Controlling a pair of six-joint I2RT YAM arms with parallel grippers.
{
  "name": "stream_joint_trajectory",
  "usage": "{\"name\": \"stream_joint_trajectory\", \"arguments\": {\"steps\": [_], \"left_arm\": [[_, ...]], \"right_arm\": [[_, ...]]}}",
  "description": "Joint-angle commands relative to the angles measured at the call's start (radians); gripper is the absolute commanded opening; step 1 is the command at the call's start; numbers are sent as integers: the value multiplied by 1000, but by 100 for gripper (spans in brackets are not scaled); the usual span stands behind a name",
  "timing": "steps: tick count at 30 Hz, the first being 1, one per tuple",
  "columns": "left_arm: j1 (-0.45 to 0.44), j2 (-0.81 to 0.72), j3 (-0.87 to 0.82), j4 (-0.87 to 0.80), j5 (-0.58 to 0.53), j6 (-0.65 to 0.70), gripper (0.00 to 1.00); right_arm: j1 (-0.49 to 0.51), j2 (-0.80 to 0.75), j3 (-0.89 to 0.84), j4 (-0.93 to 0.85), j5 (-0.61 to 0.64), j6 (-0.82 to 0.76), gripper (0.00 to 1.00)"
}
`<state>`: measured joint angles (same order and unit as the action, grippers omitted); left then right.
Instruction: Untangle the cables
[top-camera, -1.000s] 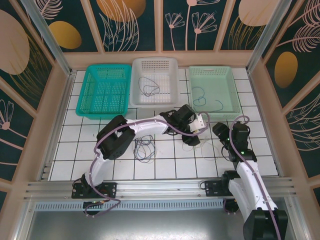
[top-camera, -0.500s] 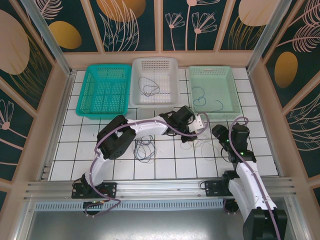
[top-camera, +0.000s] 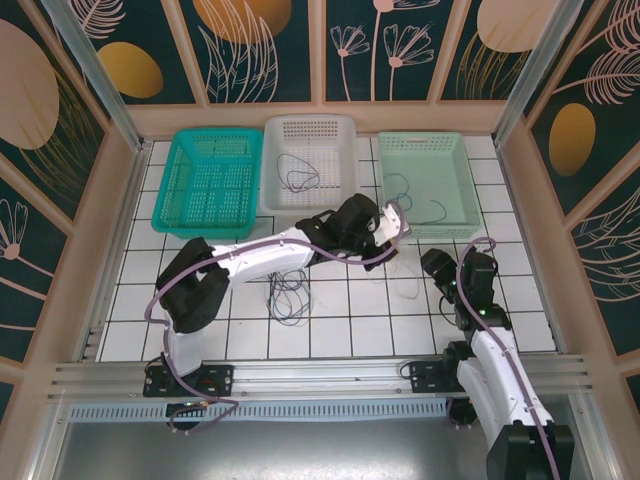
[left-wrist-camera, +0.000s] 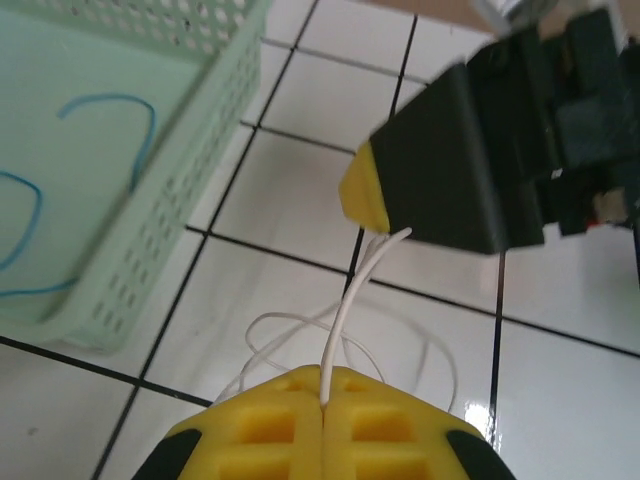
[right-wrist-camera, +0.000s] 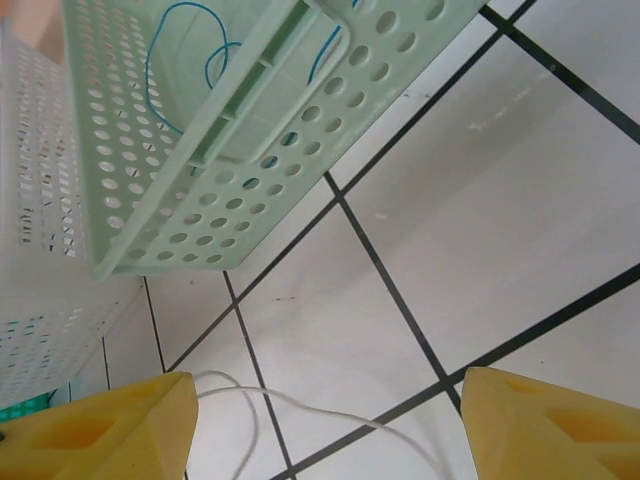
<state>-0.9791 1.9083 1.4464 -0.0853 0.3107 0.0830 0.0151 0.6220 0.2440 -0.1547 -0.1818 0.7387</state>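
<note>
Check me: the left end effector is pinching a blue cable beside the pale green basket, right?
Almost. The left wrist view shows the left end effector shut on a white cable, not a blue one, beside the pale green basket.

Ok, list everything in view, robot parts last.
Table: one, white tiles, under everything.
Teal basket: one, teal, far left.
White basket: one, white, far middle.
Pale green basket: one, pale green, far right.
Dark cable: one, dark, in the white basket.
Blue cable: one or two, blue, in the pale green basket.
Dark tangle: count unclear, dark, on the tiles, near middle.
White cable: one, white, on the tiles before the pale green basket.
Left pincer: one, yellow-tipped, shut on the white cable.
Right pincer: one, yellow-tipped, open, low over the white cable.
</note>
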Motion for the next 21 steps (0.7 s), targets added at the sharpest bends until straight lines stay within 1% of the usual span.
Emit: {"name": "stream_joint_trajectory", "arguments": {"steps": [1,7,13,18,19,21], "left_arm": [[0,-36,-18,16,-28,-56,6],[-1,-72,-47,35,-35,-85,11],[0,-77,-88,25,14,-88,14],[0,-76,-121,27,-4,-91,9],[1,-70,-123,24,-5,-91,10],[0,-51,-113,1,-8,-89,19]], "right_arm": [[11,-28,-7,29,6,0,71],[14,-97,-10,21,9,-14,71],[15,-130,-15,-13,12,-15,72],[15,-128,-15,-38,17,-9,71],[15,-128,-14,-44,21,-8,71],[14,-127,-10,-54,30,-6,71]]}}
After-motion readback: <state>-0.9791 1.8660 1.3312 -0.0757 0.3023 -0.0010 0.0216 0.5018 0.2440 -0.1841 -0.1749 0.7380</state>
